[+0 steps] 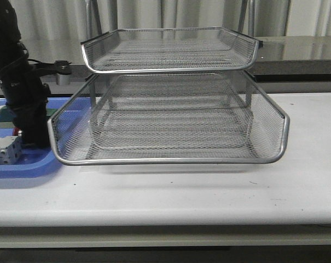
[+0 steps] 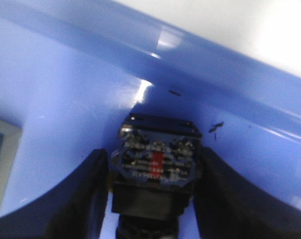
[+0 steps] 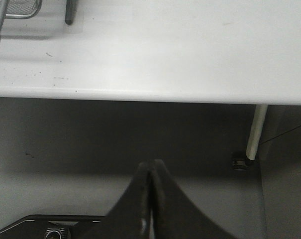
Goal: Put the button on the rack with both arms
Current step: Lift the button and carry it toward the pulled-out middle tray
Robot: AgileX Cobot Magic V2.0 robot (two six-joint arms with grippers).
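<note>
Between the two dark fingers [image 2: 78, 199] of the left gripper [image 2: 152, 199] sits the button [image 2: 155, 162], its dark terminal block facing the wrist camera and its black body low in the gap, lying on the floor of the blue plastic tray [image 2: 65, 94]; the fingers flank it closely on both sides, though I cannot tell whether they already press it. By my reading the task is barely begun: the wire-mesh rack [image 1: 170, 118] holds nothing, so lifting, any handover and placing all remain. Off the table edge, the right gripper [image 3: 151, 199] hangs with its fingers closed together on nothing.
</note>
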